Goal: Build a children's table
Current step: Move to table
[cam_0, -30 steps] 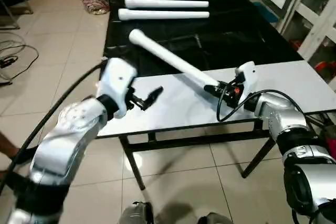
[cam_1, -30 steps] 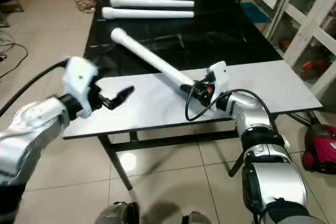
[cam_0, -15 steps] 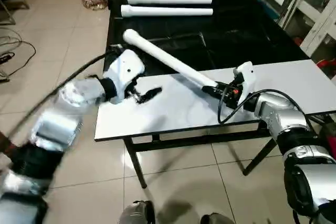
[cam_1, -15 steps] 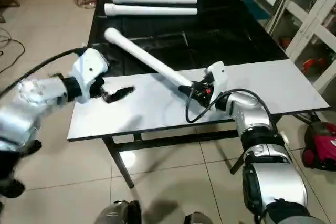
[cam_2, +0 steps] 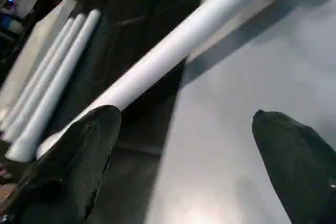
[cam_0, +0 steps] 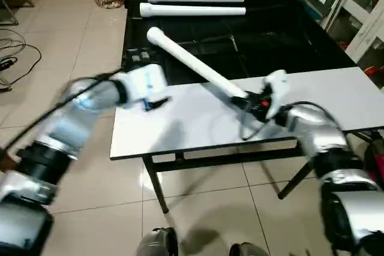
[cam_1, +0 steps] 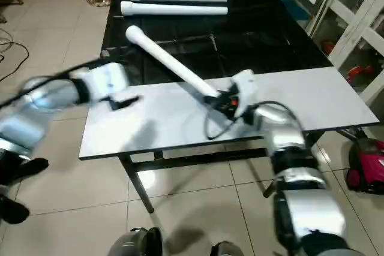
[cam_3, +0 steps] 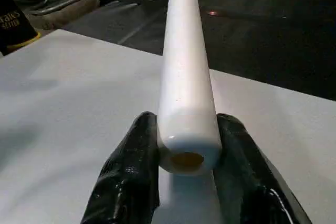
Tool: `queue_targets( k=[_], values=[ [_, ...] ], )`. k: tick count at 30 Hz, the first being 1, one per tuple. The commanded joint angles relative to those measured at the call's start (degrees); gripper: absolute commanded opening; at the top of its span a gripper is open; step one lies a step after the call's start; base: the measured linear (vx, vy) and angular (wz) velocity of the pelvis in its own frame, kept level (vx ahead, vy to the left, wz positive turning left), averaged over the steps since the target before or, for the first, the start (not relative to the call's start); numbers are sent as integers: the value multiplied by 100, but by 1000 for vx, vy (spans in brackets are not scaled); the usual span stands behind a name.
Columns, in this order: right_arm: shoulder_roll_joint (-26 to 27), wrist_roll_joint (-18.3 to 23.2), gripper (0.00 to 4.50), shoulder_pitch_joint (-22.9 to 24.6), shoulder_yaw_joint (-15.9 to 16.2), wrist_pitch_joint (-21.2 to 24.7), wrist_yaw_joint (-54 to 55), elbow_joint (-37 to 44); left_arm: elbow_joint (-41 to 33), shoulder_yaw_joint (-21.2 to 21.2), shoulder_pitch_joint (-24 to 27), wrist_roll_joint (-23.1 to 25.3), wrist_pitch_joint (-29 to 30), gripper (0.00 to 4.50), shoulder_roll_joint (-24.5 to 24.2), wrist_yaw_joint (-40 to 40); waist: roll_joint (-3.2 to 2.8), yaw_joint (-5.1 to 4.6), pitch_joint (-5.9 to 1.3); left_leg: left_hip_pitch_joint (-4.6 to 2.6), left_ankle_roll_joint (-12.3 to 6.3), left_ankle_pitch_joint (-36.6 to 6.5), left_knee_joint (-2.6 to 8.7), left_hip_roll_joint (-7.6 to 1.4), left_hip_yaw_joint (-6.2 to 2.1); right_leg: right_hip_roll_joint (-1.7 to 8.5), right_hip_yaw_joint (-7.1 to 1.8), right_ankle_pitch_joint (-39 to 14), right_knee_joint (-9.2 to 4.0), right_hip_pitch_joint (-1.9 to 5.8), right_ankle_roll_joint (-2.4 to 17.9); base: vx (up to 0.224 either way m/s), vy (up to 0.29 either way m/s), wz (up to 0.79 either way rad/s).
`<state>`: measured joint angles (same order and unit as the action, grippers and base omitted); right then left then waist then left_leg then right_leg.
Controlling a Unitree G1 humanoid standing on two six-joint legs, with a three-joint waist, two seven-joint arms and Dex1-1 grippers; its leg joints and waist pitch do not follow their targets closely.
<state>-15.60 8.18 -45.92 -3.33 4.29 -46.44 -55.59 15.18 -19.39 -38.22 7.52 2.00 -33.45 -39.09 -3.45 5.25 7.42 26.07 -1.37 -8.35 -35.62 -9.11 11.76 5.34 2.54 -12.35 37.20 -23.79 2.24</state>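
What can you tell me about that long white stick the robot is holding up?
The leg is a long, smooth white tube, plastic by its look, thinner at one end and wider and rounded at the other. Its thin end, which shows a hollow opening, is pinched between the two black fingers of the right hand. It slants down and away from that hand, off the white table, its wide end on the black surface behind. No other hand touches it.

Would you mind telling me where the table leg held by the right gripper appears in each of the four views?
Left eye view: held leg, slanting from centre up-left.
Right eye view: held leg, same slant.
Left wrist view: a diagonal bar across the top.
Right wrist view: central, running away from the fingers.
Shared landmark: the white worktable.
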Motion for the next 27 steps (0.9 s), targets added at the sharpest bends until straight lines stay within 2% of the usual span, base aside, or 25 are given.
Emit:
queue_targets(
  k=[1, 2, 4, 5, 8, 10, 11, 13, 15, 17, 19, 22, 26, 27],
  values=[
    [36, -95, 117, -172, 33, -104, 65, -102, -175, 54, 209, -76, 81, 450, -17, 32, 62, 4, -614, -354, -154, -1261, 478, -422, -204, 373, -163, -262, -331, 180, 1439, 0, 0, 0],
    [55, -95, 117, -185, 31, -109, 72, -119, -219, 60, 248, -87, 105, 450, -10, 39, 58, -1, -609, -348, -132, -1306, 480, -417, -206, 378, -167, -345, -336, 180, 1424, 0, 0, 0],
    [120, -108, 173, -239, 26, -151, 169, -192, -363, 103, 371, -112, 185, 450, 25, 62, 87, -7, -595, -358, -55, -1431, 504, -419, -200, 380, -183, -602, -366, 160, 1327, 0, 0, 0],
    [149, -130, 187, -273, 29, -195, 284, -241, -424, 141, 423, -110, 220, 450, 52, 70, 74, -8, -590, -349, -36, -1430, 509, -426, -211, 390, -186, -620, -357, 160, 1328, 0, 0, 0],
    [198, -141, 197, -385, -26, -256, 579, -393, -492, 198, 501, -91, 262, 450, 78, 89, 72, 5, -576, -393, 49, -1587, 524, -427, -203, 383, -201, -816, -395, 107, 1272, 0, 0, 0],
    [219, -113, 231, -489, -115, -299, 787, -509, -572, 249, 582, -77, 314, 450, 80, 93, 76, -3, -573, -376, 106, -1585, 538, -417, -201, 368, -200, -802, -385, 110, 1222, 0, 0, 0],
    [220, -95, 231, -518, -142, -303, 798, -533, -594, 266, 611, -83, 332, 450, 74, 93, 80, -6, -573, -372, 106, -1579, 539, -414, -199, 366, -197, -788, -381, 112, 1205, 0, 0, 0],
    [212, -118, 232, -562, -172, -354, 890, -578, -624, 285, 663, -86, 351, 450, 54, 97, 85, -15, -582, -364, 80, -1516, 536, -408, -196, 363, -198, -704, -375, 121, 1179, 0, 0, 0],
    [206, -107, 271, -576, -196, -352, 903, -596, -630, 290, 676, -86, 357, 450, 51, 96, 83, -6, -599, -371, 14, -1366, 513, -396, -180, 359, -204, -490, -367, 119, 1194, 0, 0, 0],
    [191, -107, 276, -594, -221, -372, 948, -628, -642, 299, 692, -79, 374, 450, 53, 99, 94, -5, -605, -354, -77, -1204, 494, -391, -180, 359, -200, -296, -350, 138, 1217, 0, 0, 0],
    [165, -70, 302, -619, -249, -427, 966, -679, -670, 328, 717, -67, 408, 450, 67, 98, 93, 0, -617, -346, -161, -1062, 473, -388, -178, 364, -194, -160, -338, 151, 1247, 0, 0, 0],
    [147, -62, 302, -616, -261, -477, 963, -686, -692, 359, 748, -50, 431, 450, 84, 94, 99, -6, -622, -333, -290, -908, 451, -389, -175, 357, -185, -42, -326, 159, 1288, 0, 0, 0],
    [112, 73, 302, -548, -427, -580, 1077, -494, -746, 542, 848, -234, 630, 450, 259, 241, 89, -15, -600, -349, -252, -1063, 464, -400, -169, 357, -194, -251, -356, 148, 1290, 0, 0, 0],
    [88, 220, 302, -468, -604, -628, 1238, -240, -833, 823, 947, -573, 912, 450, 533, 453, 88, -11, -598, -348, -216, -1087, 470, -406, -171, 362, -197, -259, -352, 159, 1296, 0, 0, 0]
  ],
)
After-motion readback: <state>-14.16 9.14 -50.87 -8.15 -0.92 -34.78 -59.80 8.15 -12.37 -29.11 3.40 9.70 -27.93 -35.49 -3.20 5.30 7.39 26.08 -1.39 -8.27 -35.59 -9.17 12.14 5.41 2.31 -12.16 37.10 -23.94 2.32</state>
